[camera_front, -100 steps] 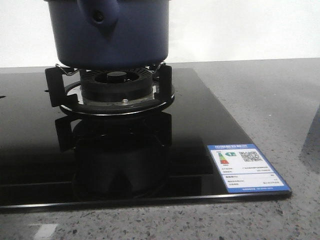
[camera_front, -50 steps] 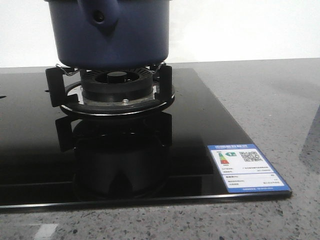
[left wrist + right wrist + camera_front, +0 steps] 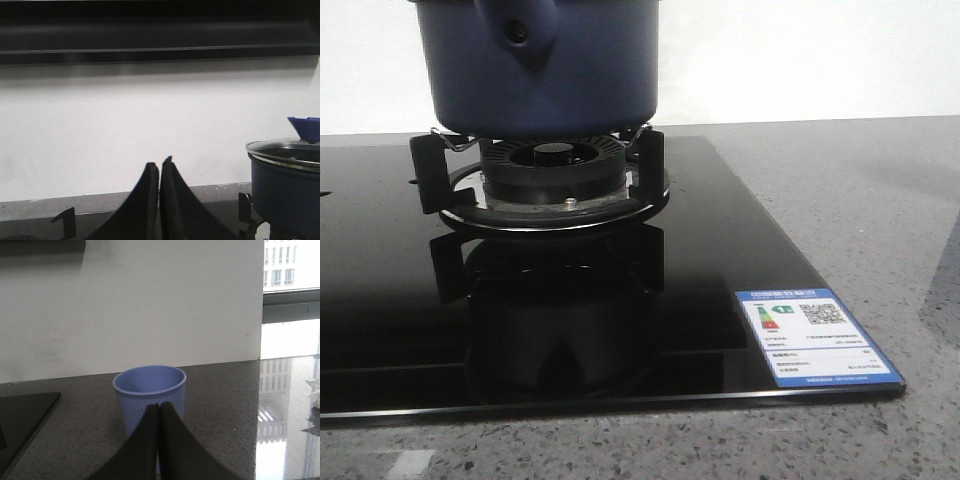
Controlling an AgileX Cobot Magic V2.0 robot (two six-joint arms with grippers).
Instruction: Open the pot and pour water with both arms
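The dark navy-blue pot (image 3: pixel 545 65) stands on the gas burner (image 3: pixel 552 175) of the black glass hob, its handle mount with a small hole facing me. In the left wrist view the pot (image 3: pixel 287 192) carries a glass lid (image 3: pixel 285 151) with a blue knob (image 3: pixel 305 128). My left gripper (image 3: pixel 159 167) is shut and empty, well to the side of the pot. My right gripper (image 3: pixel 159 407) is shut and empty, just in front of a pale light-blue ribbed cup (image 3: pixel 149 397) on the grey counter. Neither gripper shows in the front view.
The black glass hob (image 3: pixel 720 250) has a blue-and-white energy label (image 3: pixel 815 335) at its front right corner. Speckled grey counter (image 3: pixel 860 200) lies to the right. A white wall is behind. A second burner's pan support (image 3: pixel 65 225) shows in the left wrist view.
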